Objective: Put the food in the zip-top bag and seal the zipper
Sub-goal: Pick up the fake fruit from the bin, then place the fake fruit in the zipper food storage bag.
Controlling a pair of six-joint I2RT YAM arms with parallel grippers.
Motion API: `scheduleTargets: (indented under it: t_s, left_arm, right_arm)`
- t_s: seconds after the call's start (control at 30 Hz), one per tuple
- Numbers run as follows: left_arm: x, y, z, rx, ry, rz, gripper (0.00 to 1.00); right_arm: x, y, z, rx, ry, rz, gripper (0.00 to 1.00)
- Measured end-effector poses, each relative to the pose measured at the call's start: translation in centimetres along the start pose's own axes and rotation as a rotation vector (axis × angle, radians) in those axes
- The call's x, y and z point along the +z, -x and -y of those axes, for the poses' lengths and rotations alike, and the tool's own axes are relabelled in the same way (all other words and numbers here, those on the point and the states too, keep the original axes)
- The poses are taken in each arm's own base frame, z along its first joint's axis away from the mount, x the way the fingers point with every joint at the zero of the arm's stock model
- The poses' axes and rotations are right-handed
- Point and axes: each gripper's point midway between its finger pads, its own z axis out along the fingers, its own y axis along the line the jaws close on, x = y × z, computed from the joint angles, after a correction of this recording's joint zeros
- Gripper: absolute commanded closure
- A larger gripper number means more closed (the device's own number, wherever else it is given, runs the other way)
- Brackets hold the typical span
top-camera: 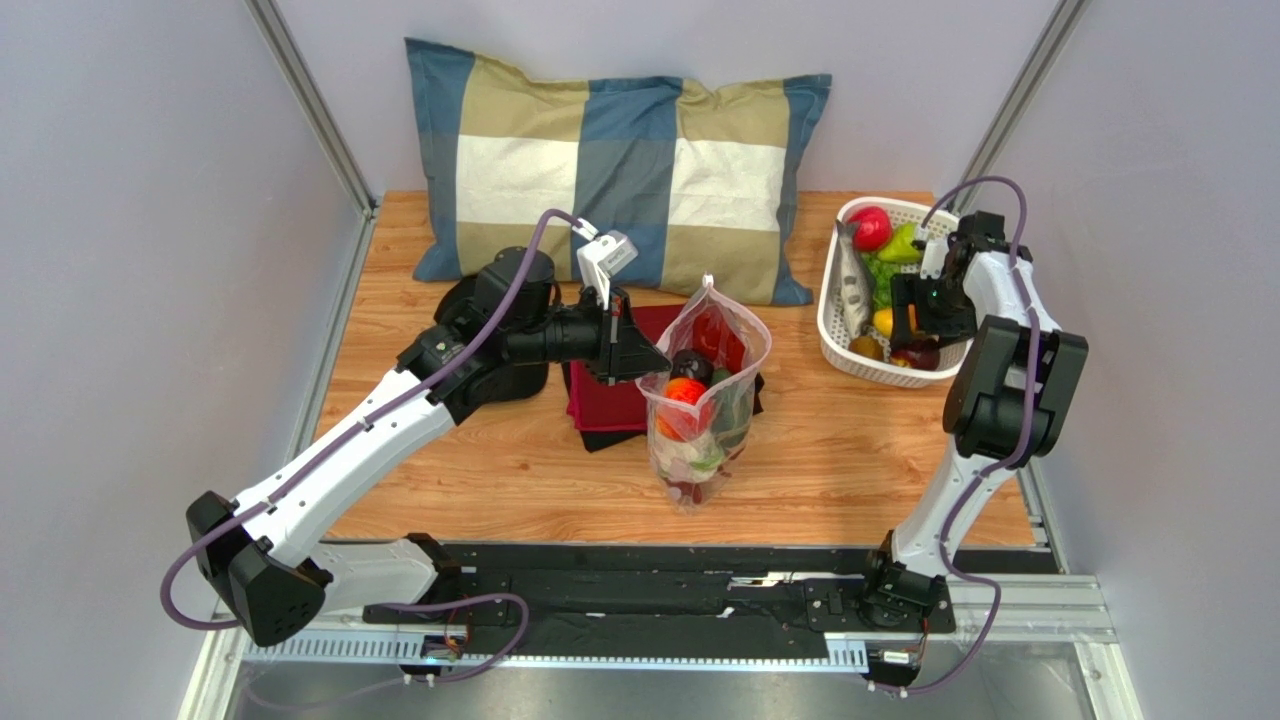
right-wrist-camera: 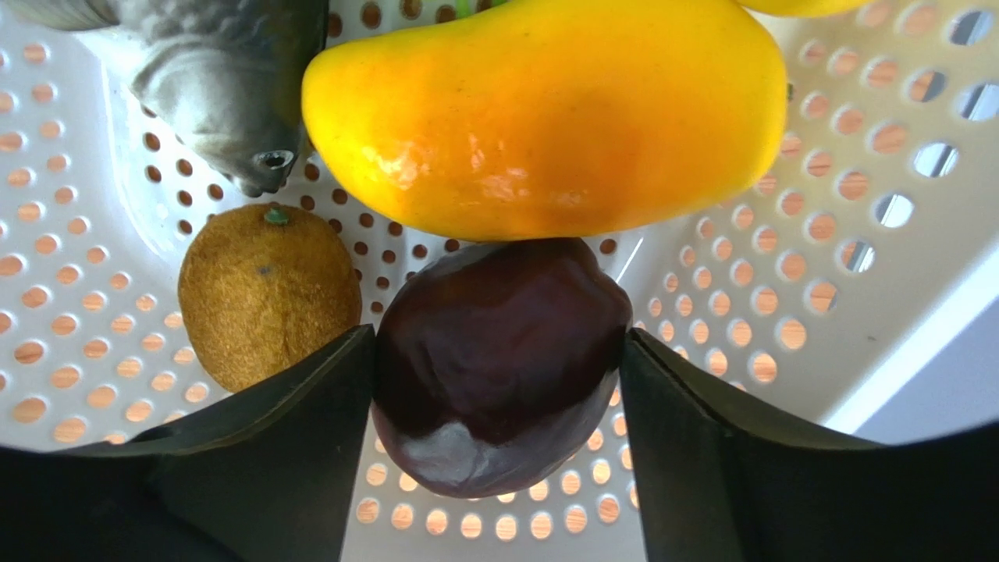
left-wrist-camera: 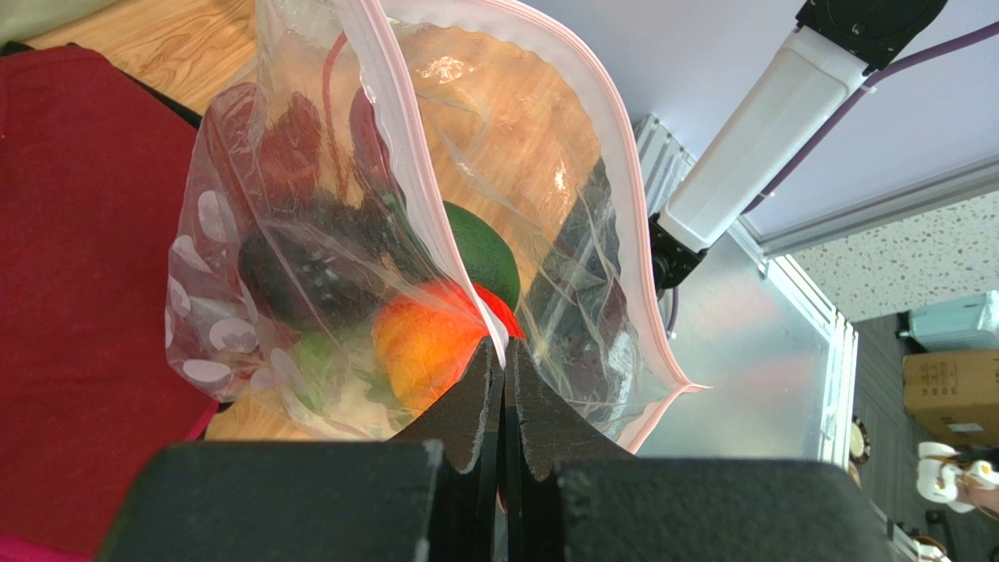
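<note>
The clear zip-top bag stands upright in the middle of the table with its mouth open. Inside it lie an orange fruit, a green piece and a dark piece. My left gripper is shut on the bag's rim, right at the pink-white zipper. My right gripper reaches down into the white basket. Its fingers press both sides of a dark purple fruit, which still rests on the basket floor.
The basket also holds a yellow mango, a golden-brown round fruit, a grey fish and red and green pieces. A folded red cloth lies just behind the bag, to its left. A checked pillow leans at the back.
</note>
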Motion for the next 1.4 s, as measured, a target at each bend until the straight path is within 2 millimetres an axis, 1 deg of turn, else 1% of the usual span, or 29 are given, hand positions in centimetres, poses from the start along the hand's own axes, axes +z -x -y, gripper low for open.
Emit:
scheduleTargets:
  t_s: [0.03,0.1,0.13,0.23,0.33,0.4,0.43,0.47,0.53,0.57,0.6,0.67,0.73,0.77,0.83,0.9,0.93,1.0,1.07,1.13,1.2,1.23,1.3,1.33,1.37,1.4]
  left_arm:
    - [0.0,0.0,0.0,0.000,0.000,0.000,1.00]
    - [0.0,0.0,0.0,0.000,0.000,0.000,1.00]
    - [0.0,0.0,0.0,0.000,0.000,0.000,1.00]
    - [0.0,0.0,0.0,0.001,0.000,0.000,1.00]
    - [0.0,0.0,0.0,0.002,-0.001,0.000,1.00]
    - [0.0,0.0,0.0,0.002,-0.001,0.000,1.00]
    - [0.0,0.0,0.0,0.002,-0.001,0.000,1.00]
    - [0.0,0.0,0.0,0.002,-0.001,0.000,1.00]
    - [0.0,0.0,0.0,0.002,-0.002,0.000,1.00]
    - [0.0,0.0,0.0,0.002,-0.003,0.000,1.00]
    - [0.0,0.0,0.0,0.002,-0.003,-0.001,1.00]
    - [0.0,0.0,0.0,0.002,-0.003,-0.002,1.00]
    - [0.1,-0.1,0.0,0.001,-0.003,-0.003,1.00]
    - [0.1,-0.1,-0.1,0.002,-0.002,-0.005,1.00]
    - [0.2,-0.2,-0.2,0.004,-0.001,-0.009,1.00]
    - [0.2,-0.2,-0.2,0.006,0.000,-0.011,1.00]
    - [0.2,-0.3,-0.2,0.007,0.001,-0.012,1.00]
    - [0.2,-0.3,-0.2,0.008,0.002,-0.015,1.00]
    - [0.1,-0.2,-0.2,0.010,0.002,-0.014,1.00]
    - [0.1,-0.1,-0.1,0.013,0.001,-0.013,1.00]
    - [0.1,0.0,0.0,0.013,0.000,-0.012,1.00]
    - [0.0,0.0,0.0,0.013,0.000,-0.012,1.00]
    - [0.0,0.0,0.1,0.014,-0.004,-0.013,1.00]
    - [0.0,0.0,0.1,0.013,-0.007,-0.015,1.00]
    - [0.0,0.0,0.1,0.013,-0.008,-0.015,1.00]
    - [0.0,0.0,0.2,0.013,-0.009,-0.016,1.00]
  right_arm:
    - [-0.1,0.1,0.0,0.001,-0.002,0.003,0.41]
    - [-0.2,0.2,0.2,0.002,-0.006,0.008,0.44]
    - [-0.4,0.3,0.2,0.004,-0.007,0.012,0.48]
    - [-1.7,0.5,0.1,-0.001,-0.009,0.030,0.51]
    - [-4.8,1.6,-0.4,-0.011,-0.002,0.085,0.55]
    - [-7.6,3.0,-1.0,-0.021,0.011,0.150,0.57]
    - [-9.3,3.8,-1.5,-0.029,0.029,0.193,0.58]
    - [-11.4,4.7,-2.3,-0.034,0.054,0.246,0.58]
    - [-15.0,6.3,-4.1,-0.055,0.114,0.345,0.58]
    - [-17.0,7.0,-5.4,-0.066,0.154,0.398,0.58]
    - [-19.3,7.7,-7.1,-0.078,0.207,0.461,0.58]
    - [-23.0,8.4,-10.7,-0.118,0.312,0.557,0.57]
    - [-26.9,8.4,-15.2,-0.165,0.439,0.644,0.56]
    - [-29.1,8.2,-17.8,-0.201,0.510,0.689,0.56]
    - [-33.5,7.2,-22.9,-0.291,0.650,0.774,0.57]
    - [-36.8,5.5,-26.9,-0.378,0.764,0.823,0.57]
    - [-38.2,4.5,-28.6,-0.420,0.814,0.838,0.57]
    - [-40.0,2.8,-31.0,-0.486,0.893,0.853,0.58]
    - [-40.8,1.2,-32.8,-0.540,0.950,0.845,0.58]
    - [-40.2,0.0,-34.1,-0.574,0.979,0.813,0.58]
    - [-38.9,-1.0,-35.1,-0.601,0.994,0.768,0.58]
    - [-37.7,-1.8,-35.6,-0.614,0.996,0.729,0.55]
    - [-35.5,-2.7,-36.2,-0.632,0.982,0.662,0.54]
    - [-34.3,-3.2,-36.5,-0.643,0.965,0.628,0.51]
    - [-33.6,-3.4,-36.6,-0.651,0.952,0.609,0.45]
    - [-32.8,-3.6,-36.8,-0.663,0.935,0.590,0.35]
